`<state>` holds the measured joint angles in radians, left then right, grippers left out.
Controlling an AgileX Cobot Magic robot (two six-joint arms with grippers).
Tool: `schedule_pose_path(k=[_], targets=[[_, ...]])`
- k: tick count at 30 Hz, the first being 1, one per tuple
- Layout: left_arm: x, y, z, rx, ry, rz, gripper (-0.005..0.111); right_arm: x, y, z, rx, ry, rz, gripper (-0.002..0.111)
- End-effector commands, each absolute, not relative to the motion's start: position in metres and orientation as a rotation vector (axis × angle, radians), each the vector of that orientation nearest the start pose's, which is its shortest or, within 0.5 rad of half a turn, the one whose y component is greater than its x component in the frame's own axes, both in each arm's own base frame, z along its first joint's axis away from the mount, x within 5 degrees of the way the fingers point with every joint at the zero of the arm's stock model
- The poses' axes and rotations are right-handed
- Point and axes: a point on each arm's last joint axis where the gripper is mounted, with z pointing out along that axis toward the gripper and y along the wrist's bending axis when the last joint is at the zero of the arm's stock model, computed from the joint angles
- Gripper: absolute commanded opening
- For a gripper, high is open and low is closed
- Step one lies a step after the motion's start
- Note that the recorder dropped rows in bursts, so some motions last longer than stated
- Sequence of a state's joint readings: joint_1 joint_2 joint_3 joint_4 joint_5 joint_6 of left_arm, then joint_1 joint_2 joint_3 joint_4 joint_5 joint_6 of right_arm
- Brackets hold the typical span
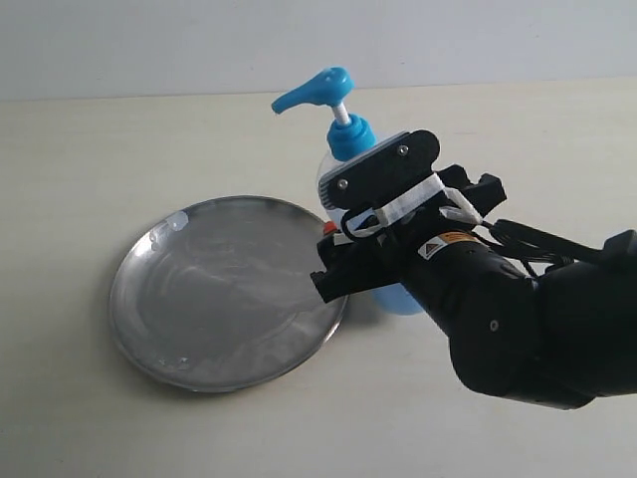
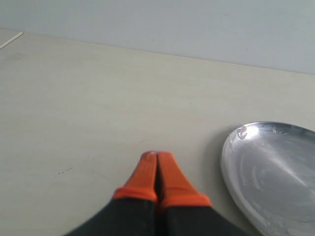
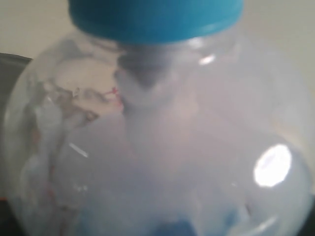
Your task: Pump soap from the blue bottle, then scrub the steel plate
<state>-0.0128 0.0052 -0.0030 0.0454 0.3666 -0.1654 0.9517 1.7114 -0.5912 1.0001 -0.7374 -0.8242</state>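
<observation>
Straddling the blue bottle [image 1: 348,134], the right gripper [image 1: 343,254] stands with its jaws wide.
Whether they press the bottle's clear body cannot be told. The steel plate [image 1: 224,289] lies just beside these jaws. The left gripper [image 2: 157,167] has its orange fingertips pressed together.

Lab-style test bench: plain pale tabletop [image 1: 90,428], blank light wall [image 1: 149,40] behind.

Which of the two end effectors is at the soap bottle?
The right end effector: its jaws sit either side of the blue bottle. The left end effector, orange tips pressed together, hangs over bare table beside the steel plate.
</observation>
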Motion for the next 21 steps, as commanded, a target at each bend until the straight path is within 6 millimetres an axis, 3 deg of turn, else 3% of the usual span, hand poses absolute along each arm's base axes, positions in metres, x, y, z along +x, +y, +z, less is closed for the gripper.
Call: schedule_pose_path(k=[1, 21], targets=[[0.053, 0.001, 0.181, -0.117, 1.838, -0.085, 0.000, 0.213, 0.203, 0.167, -0.565, 1.846, -0.083, 0.000], [0.053, 0.001, 0.181, -0.117, 1.838, -0.085, 0.000, 0.212, 0.206, 0.154, -0.599, 1.898, -0.070, 0.000]])
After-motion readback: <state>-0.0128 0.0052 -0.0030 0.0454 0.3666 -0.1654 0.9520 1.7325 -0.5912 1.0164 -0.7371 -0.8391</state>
